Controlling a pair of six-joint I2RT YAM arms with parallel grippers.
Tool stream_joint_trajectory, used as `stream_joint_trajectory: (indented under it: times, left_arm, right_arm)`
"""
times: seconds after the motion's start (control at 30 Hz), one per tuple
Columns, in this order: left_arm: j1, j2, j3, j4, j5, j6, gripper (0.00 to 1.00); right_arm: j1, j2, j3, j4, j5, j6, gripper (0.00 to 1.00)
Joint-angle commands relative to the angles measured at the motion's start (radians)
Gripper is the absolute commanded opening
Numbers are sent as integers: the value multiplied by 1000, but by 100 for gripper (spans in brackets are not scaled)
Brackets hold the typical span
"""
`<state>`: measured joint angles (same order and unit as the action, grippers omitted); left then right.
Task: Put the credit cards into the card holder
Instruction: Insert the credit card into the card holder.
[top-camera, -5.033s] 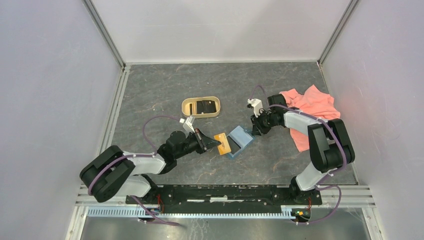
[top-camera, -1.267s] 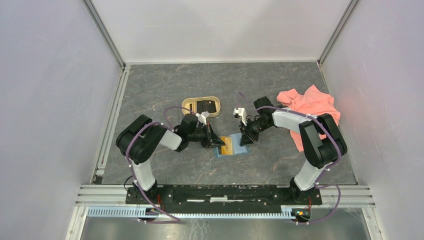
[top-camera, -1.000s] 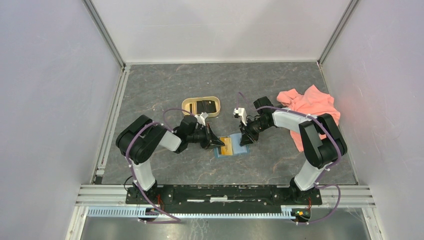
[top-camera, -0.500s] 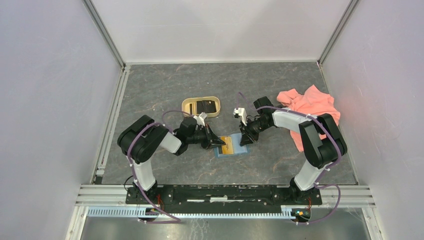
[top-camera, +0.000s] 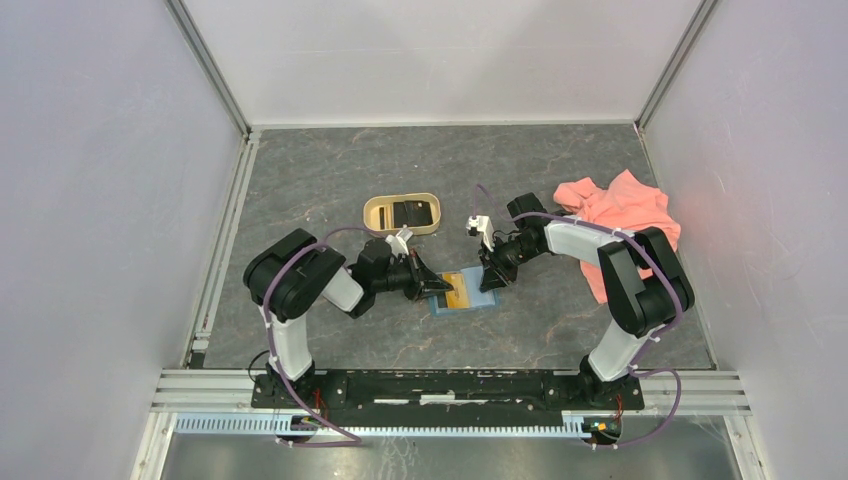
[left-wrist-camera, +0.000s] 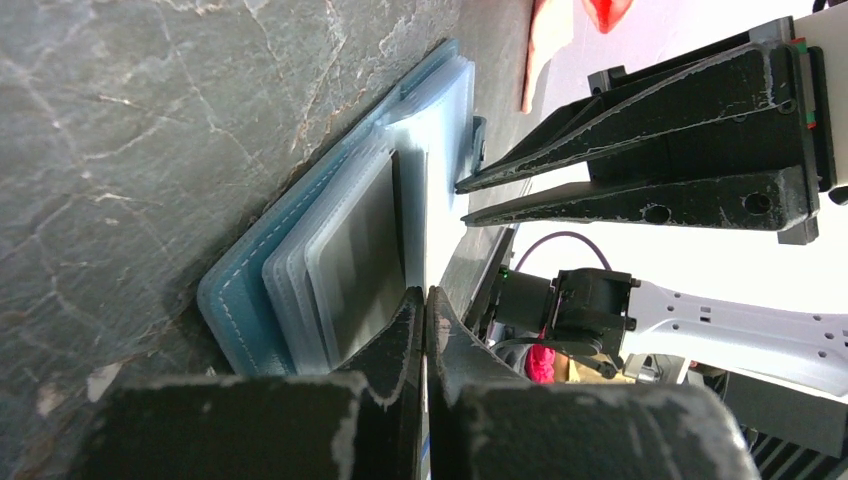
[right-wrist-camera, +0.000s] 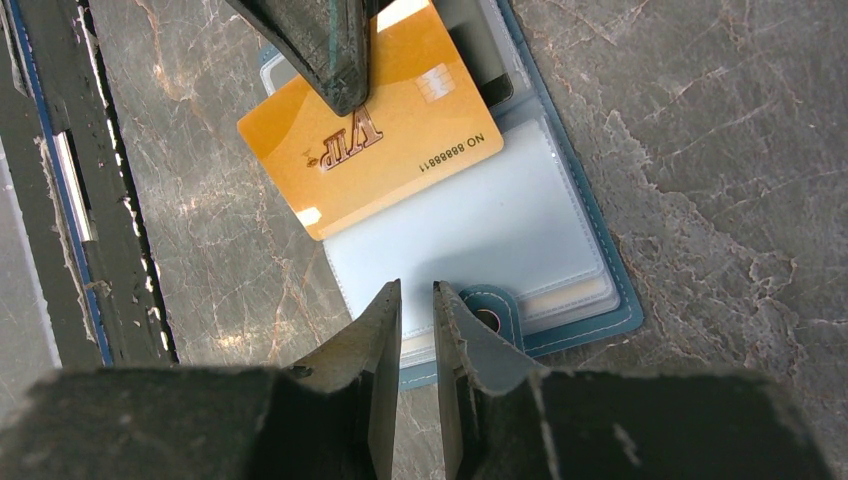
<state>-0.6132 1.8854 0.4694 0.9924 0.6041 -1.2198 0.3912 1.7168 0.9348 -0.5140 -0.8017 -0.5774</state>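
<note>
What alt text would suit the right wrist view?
A yellow card, pinched by the left gripper, lies partly over an open blue card holder on a grey stone table. The right gripper reaches over the holder's near edge.

We hold our left gripper (top-camera: 438, 286) low, pointing right, jaws pinched tight, and facing it our right gripper (top-camera: 489, 284) angled down and left, jaws a narrow gap apart.

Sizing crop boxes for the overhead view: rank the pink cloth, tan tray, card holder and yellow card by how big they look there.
1. pink cloth, clearly the largest
2. tan tray and card holder: they look about alike, so not ranked
3. yellow card, the smallest
</note>
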Motion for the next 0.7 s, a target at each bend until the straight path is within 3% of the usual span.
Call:
stream_joint_trajectory:
  times: [0.0, 0.17, 0.43, 0.67]
  left_arm:
    - [-5, 37, 6, 96, 34, -44, 2]
    - [-5, 53, 17, 80, 30, -45, 2]
    - [-5, 0, 65, -103, -39, 47, 2]
    - [-11, 32, 95, -100, -48, 43, 2]
  right_arm:
    - [9, 21, 13, -14, 65, -18, 24]
    - [8, 18, 13, -14, 65, -19, 24]
    - [9, 18, 13, -15, 64, -19, 24]
    - [8, 17, 13, -14, 64, -22, 24]
